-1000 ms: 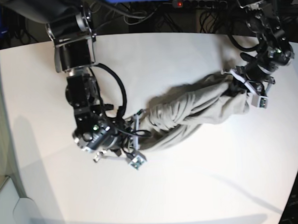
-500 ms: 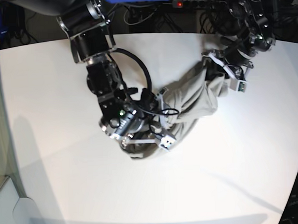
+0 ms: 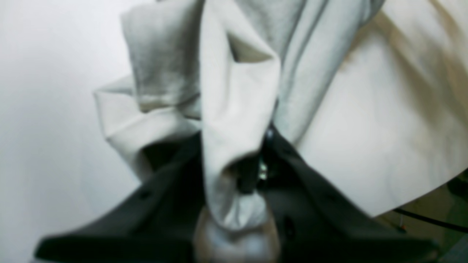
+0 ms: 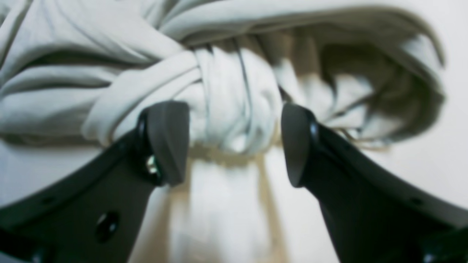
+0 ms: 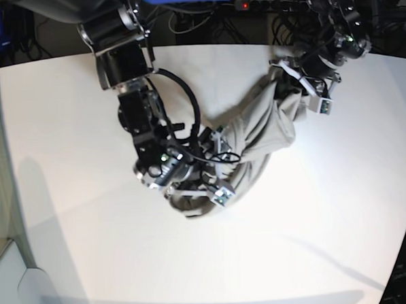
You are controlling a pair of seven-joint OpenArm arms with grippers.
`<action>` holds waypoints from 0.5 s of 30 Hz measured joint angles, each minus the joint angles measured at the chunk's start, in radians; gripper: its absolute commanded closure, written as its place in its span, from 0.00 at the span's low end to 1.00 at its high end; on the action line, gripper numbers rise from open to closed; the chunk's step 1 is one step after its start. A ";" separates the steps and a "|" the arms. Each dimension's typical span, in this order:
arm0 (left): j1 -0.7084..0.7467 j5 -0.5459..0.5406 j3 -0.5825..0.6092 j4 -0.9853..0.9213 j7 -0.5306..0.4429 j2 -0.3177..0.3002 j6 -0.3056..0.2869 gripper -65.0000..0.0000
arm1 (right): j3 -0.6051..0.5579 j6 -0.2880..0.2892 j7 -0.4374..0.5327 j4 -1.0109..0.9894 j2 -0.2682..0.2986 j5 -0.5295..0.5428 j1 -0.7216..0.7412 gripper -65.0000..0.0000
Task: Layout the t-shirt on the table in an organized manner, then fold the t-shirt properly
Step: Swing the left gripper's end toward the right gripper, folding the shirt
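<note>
So the big smooth white surface is mostly bare on the left, and the first thing you hit going right is the right arm's black gripper, hovering low at the near-left end of the shirt. In its wrist view the right gripper has its two dark pads spread wide with a knotted wad of cloth sitting between them, not pinched, so it's holding nothing. The light grey-beige short-sleeved cotton t-shirt is bunched into a rope-like bundle running diagonally from that gripper up toward the far right of the surface, nowhere near laid out yet. At the far-right end the left arm's gripper is clamped tight on a fold of the fabric, and its wrist view shows the left gripper with cloth squeezed right between the pads and draping away from it. My guess on handling: this thing is light, floppy and wrinkly, it'll sag and twist wherever it's not supported. Grabbing the wad in the middle just keeps it tangled, so I'd go for a hem corner or shoulder seam and pull it out flat.
</note>
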 measured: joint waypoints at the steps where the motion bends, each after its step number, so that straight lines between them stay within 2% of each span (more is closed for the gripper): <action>1: 0.000 0.000 0.000 0.000 0.000 0.000 0.000 1.00 | 0.000 0.000 0.009 -0.017 0.000 0.001 0.006 0.38; 12: 0.002 0.000 0.000 -0.001 -0.001 -0.005 0.000 1.00 | 0.000 0.000 0.137 -0.196 0.000 0.013 0.074 0.39; 13: 0.002 0.000 0.000 -0.001 -0.001 -0.005 0.000 1.00 | 0.000 -0.001 0.141 -0.208 0.000 0.013 0.077 0.41; 15: 0.002 0.000 -0.001 -0.001 0.000 -0.006 0.000 1.00 | 0.000 -0.001 0.164 -0.226 0.000 0.018 0.080 0.55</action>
